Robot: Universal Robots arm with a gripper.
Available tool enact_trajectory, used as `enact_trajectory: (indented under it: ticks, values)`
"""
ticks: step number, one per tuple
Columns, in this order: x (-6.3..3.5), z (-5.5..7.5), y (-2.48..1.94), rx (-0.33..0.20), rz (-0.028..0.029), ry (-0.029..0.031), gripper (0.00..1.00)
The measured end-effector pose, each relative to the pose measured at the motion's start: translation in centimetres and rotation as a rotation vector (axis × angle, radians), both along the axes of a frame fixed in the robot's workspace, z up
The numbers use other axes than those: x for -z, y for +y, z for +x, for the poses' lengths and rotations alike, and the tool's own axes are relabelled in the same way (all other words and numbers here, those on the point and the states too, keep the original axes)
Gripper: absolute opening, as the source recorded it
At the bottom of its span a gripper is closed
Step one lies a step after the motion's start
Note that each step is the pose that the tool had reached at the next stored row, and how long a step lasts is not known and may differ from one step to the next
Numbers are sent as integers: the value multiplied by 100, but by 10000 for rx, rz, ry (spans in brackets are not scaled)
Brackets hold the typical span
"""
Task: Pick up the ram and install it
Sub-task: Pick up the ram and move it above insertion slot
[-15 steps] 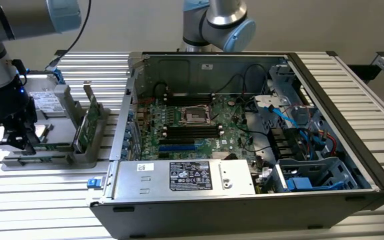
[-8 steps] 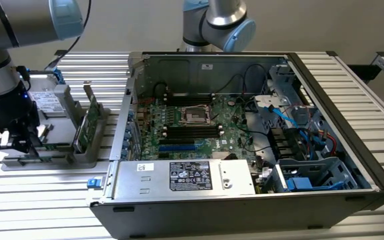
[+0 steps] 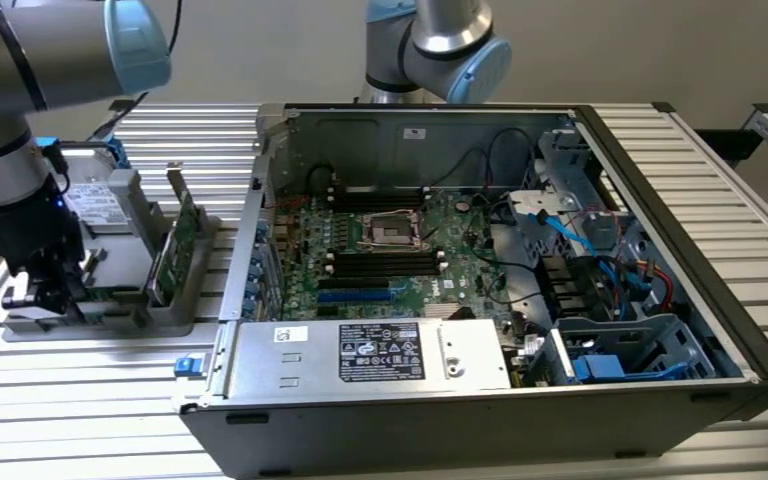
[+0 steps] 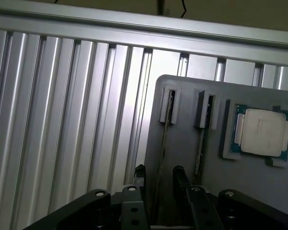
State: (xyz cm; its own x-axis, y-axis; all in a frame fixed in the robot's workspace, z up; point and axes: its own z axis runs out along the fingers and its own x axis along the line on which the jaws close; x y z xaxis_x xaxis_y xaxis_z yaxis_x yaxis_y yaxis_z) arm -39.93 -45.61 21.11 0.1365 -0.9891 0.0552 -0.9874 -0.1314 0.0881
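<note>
Alu-slat table (image 4: 62,120); gripper (image 4: 158,175) astride ram (image 4: 163,136).

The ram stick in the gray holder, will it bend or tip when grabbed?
Probably stiff: the ram is a thin flat board. It stands on edge slotted in the gray holder, so it likely won't tip. Thin, so maybe fragile.

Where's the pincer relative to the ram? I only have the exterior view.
Observer: In the wrist view the pincer straddles the ram, a long thin circuit-board stick standing edge-on in a slot of the grey plastic holder.
Operator: Gripped?
Observer: No. Its jaws are open, with a gap on each side of the stick.
Operator: Anything nearby?
Observer: A square silver processor chip lies in the holder's recess, past a second slot.
</note>
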Motion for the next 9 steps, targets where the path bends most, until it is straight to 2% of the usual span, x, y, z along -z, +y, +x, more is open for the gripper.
enact_trajectory:
  ticks: [9]
  values:
    - [164,0,0,-236,1,-40,36]
